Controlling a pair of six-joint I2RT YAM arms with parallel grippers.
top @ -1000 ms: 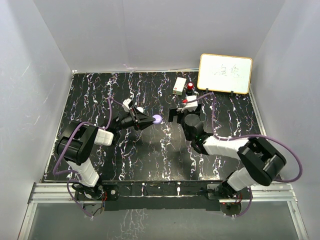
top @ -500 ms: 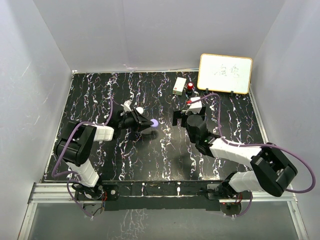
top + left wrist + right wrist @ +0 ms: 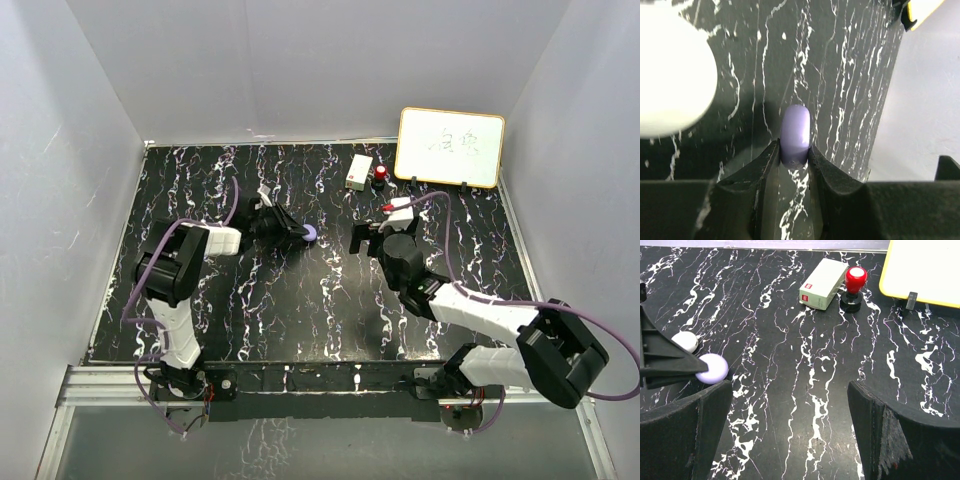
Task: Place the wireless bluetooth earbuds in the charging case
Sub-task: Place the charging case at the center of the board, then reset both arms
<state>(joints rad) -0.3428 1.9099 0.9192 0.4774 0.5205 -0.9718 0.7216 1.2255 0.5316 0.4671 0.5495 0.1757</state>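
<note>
Progress: early by my judgement, no earbuds made out in any view, none seated, all insertion left | left tool [image 3: 794, 156] clenched on purple charging case [image 3: 795, 127], just beside white case [image 3: 670, 75] | purple case's long axis runs straight out from tool tips | right tool [image 3: 790, 435] spread wide, empty, well apart from white case

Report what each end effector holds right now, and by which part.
Left end effector: shut on the purple round case, pinched by its near edge. Right end effector: open, holding nothing.
</note>
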